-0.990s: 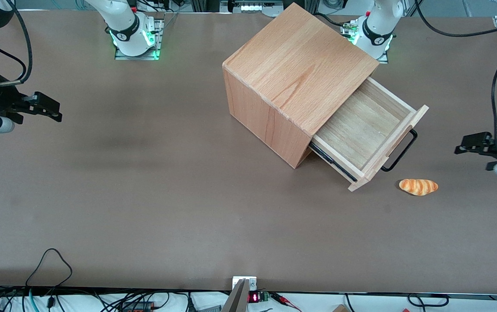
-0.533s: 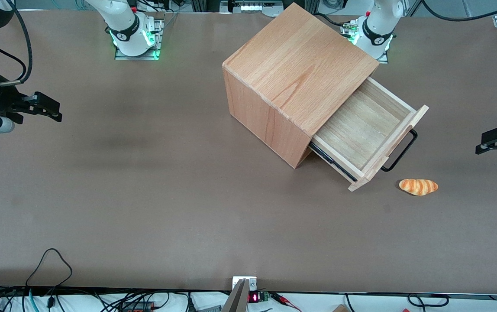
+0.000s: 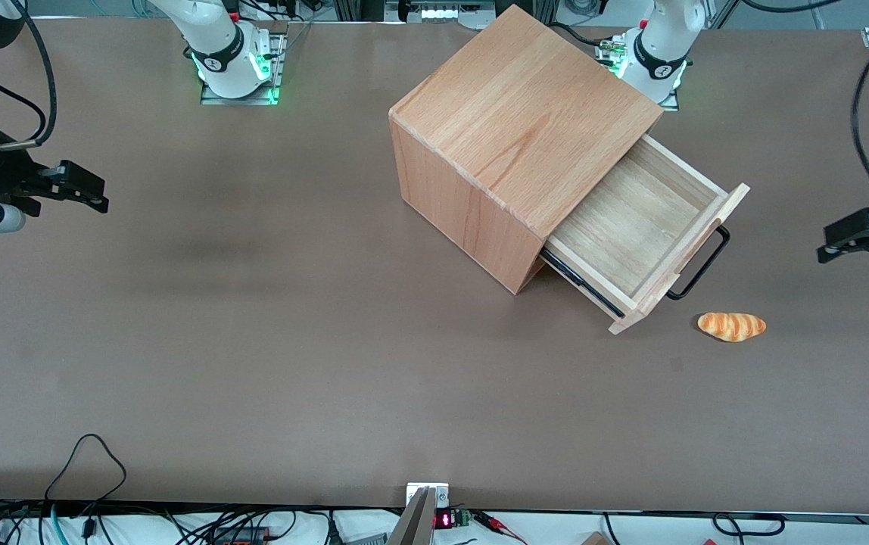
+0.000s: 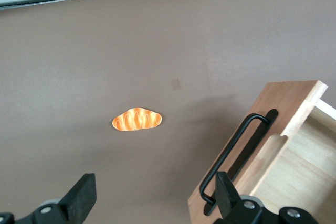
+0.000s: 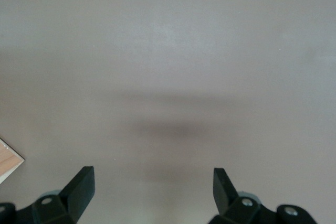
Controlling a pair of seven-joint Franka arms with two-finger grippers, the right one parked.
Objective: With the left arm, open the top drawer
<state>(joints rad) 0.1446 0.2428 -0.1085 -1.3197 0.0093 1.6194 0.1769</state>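
I have drawn my hand [image 3: 862, 241] back from the top drawer [image 3: 635, 227] and it now hangs over the desk [image 3: 253, 341], fingers spread wide and empty. The drawer stands pulled out, its handle [image 4: 236, 156] near my hand, so the opening looks done.

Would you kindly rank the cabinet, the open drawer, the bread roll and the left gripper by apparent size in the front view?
1. Cabinet
2. Drawer, pulled out
3. Gripper, at the working arm's end, jaws open, partly cut off, so roughly level with the roll
4. Roll
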